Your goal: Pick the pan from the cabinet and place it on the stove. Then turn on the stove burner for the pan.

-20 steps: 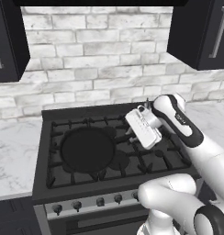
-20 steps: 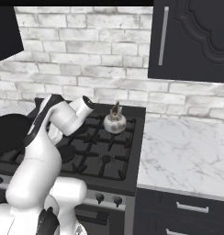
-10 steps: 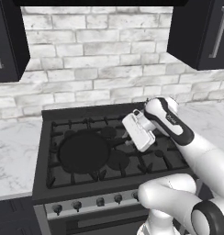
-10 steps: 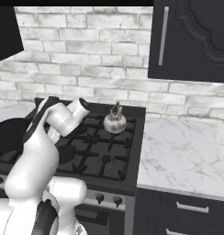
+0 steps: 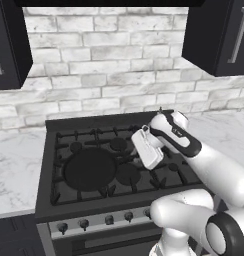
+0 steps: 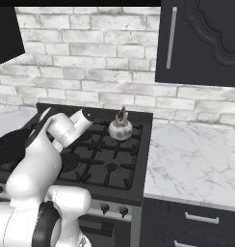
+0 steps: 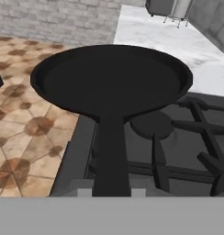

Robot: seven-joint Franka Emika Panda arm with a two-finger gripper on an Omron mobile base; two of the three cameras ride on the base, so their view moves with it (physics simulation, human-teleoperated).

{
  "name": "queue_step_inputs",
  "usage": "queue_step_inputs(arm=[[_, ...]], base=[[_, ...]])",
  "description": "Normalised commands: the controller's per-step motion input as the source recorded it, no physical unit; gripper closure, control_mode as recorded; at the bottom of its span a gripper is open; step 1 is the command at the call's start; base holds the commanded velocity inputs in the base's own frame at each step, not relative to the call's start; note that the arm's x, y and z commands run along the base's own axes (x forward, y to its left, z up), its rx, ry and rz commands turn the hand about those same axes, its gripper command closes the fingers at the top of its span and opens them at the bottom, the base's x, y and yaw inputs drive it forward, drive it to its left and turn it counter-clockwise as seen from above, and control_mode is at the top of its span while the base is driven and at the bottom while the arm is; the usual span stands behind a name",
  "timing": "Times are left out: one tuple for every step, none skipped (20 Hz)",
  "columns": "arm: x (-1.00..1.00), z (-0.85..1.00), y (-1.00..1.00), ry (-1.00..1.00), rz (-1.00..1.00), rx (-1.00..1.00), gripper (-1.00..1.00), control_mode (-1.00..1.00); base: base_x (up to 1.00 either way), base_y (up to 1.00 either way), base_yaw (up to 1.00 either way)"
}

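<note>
The black pan (image 5: 89, 170) sits low over the front-left burner of the stove (image 5: 69, 137); I cannot tell whether it rests on the grate. Its long handle (image 7: 111, 156) runs straight back between my fingers. My gripper (image 5: 136, 156) is to the pan's right, over the middle of the stove, shut on the end of the handle. In the hand view the pan (image 7: 111, 80) spreads wide above the grate (image 7: 196, 137), with the gripper (image 7: 111, 193) at the bottom. The pan (image 6: 6, 149) also shows behind my arm. The black cabinet (image 6: 206, 38) hangs shut at the upper right.
A small silver kettle (image 6: 121, 128) stands on the back-right burner. Knobs (image 5: 109, 219) line the stove's front. Marble counter (image 6: 196, 164) lies right of the stove and more (image 7: 169, 34) lies beyond the pan. Tiled floor (image 7: 22, 119) shows past the stove's front edge.
My hand has moved down and a little left over the stove, carrying the pan's handle lower. The pan has also moved lower and toward the front-left burner.
</note>
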Motion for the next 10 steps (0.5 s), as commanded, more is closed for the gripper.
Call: queue_step_inputs(arm=[[0.20,-0.24,0.05,0.01,0.00,-0.02,1.00,-1.00],[0.18,-0.23,0.09,0.01,0.00,-0.02,1.00,-1.00],[0.19,-0.21,0.09,0.02,0.00,-0.03,1.00,-1.00],[0.18,-0.20,0.06,0.03,0.00,-0.02,1.00,-1.00],[0.18,-0.17,0.09,0.04,-0.01,-0.02,1.00,-1.00],[0.16,-0.16,0.13,0.03,-0.02,-0.02,1.00,-1.00],[0.16,-0.17,0.15,0.04,-0.02,-0.03,1.00,-1.00],[0.13,-0.18,0.11,0.04,-0.02,-0.02,1.00,-1.00],[0.13,-0.20,0.09,0.05,-0.02,-0.02,1.00,-1.00],[0.10,-0.21,0.11,0.05,-0.02,-0.02,1.00,-1.00]], base=[[0.00,0.00,0.00],[0.00,0.00,0.00],[0.00,0.00,0.00],[0.00,0.00,0.00],[0.00,0.00,0.00],[0.00,0.00,0.00],[0.00,0.00,0.00],[0.00,0.00,0.00],[0.00,0.00,0.00],[0.00,0.00,0.00]])
